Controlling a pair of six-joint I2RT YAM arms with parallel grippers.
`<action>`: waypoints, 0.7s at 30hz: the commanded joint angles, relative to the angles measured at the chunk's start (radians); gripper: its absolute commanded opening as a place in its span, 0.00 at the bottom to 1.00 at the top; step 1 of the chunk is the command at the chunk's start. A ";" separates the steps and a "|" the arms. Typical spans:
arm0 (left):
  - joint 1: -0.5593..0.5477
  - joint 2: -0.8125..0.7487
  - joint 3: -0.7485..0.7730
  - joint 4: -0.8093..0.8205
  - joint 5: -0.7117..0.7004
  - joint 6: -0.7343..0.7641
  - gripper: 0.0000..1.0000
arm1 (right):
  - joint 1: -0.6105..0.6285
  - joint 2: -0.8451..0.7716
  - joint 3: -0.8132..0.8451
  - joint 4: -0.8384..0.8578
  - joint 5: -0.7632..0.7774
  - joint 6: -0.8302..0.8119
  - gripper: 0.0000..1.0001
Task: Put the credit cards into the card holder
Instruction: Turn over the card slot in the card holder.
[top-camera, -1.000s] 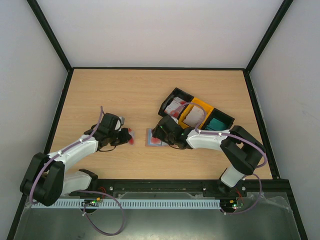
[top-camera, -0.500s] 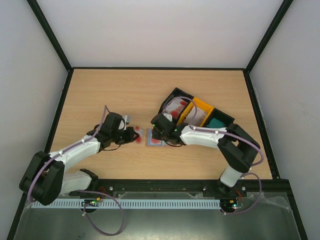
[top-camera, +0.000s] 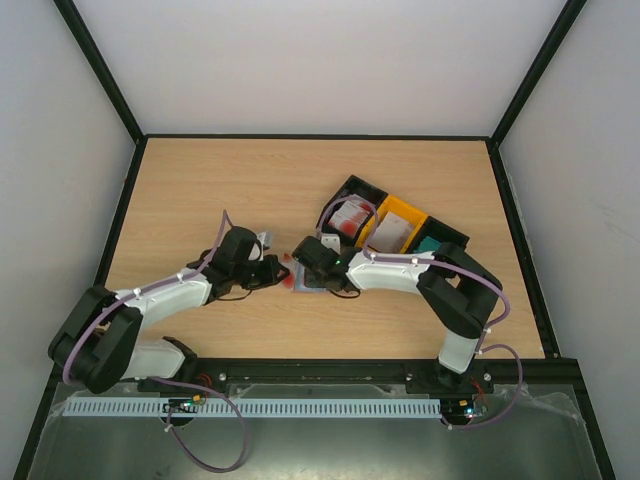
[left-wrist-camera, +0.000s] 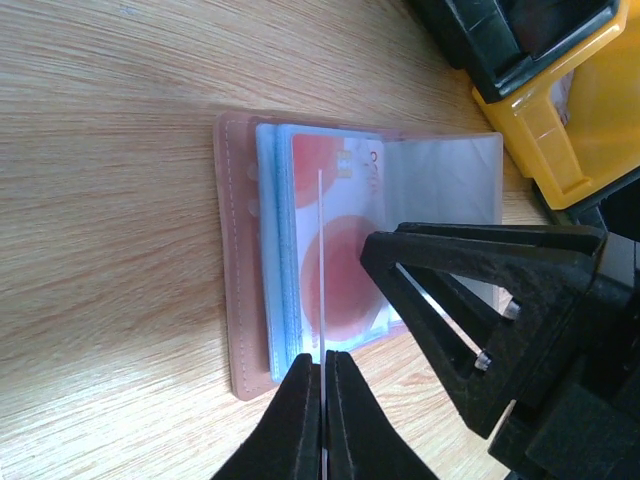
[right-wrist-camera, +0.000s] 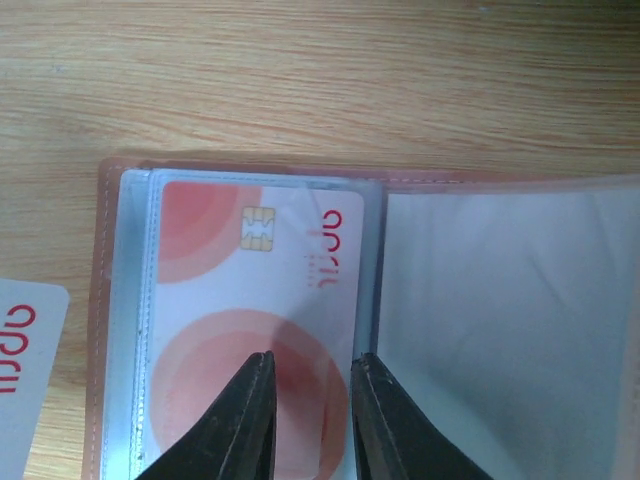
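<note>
The card holder (top-camera: 312, 282) lies open on the table, its clear sleeves (right-wrist-camera: 500, 320) spread and its reddish leather edge (left-wrist-camera: 238, 300) showing. A red-and-white credit card (right-wrist-camera: 240, 280) sits in the top sleeve. My left gripper (left-wrist-camera: 322, 358) is shut on another red-and-white card (left-wrist-camera: 321, 250), held edge-on just above the holder's near edge; its corner (right-wrist-camera: 25, 370) shows in the right wrist view. My right gripper (right-wrist-camera: 308, 362) hovers low over the holder with its jaws a little apart, straddling the sleeved card's right edge. From above, the left gripper (top-camera: 272, 268) and right gripper (top-camera: 305, 258) nearly meet.
Behind the right arm stand three joined trays: a black one (top-camera: 352, 188) with red-and-white cards (top-camera: 350, 215), a yellow one (top-camera: 408, 207) with whitish cards (top-camera: 393, 232), and a black one (top-camera: 450, 236) with teal cards (top-camera: 431, 246). Black rails edge the table.
My left gripper has carried its card rightwards to the holder. My right gripper has sunk a little over the holder and its jaws have narrowed.
</note>
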 joint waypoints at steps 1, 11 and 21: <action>-0.005 0.008 -0.005 0.019 -0.017 -0.001 0.03 | 0.003 -0.007 -0.016 -0.034 0.052 0.035 0.18; -0.010 0.040 -0.004 0.030 -0.015 0.006 0.03 | 0.003 -0.009 -0.037 -0.061 0.086 0.058 0.04; -0.020 0.058 -0.006 0.030 -0.011 0.014 0.03 | 0.002 -0.024 -0.064 -0.049 0.105 0.087 0.02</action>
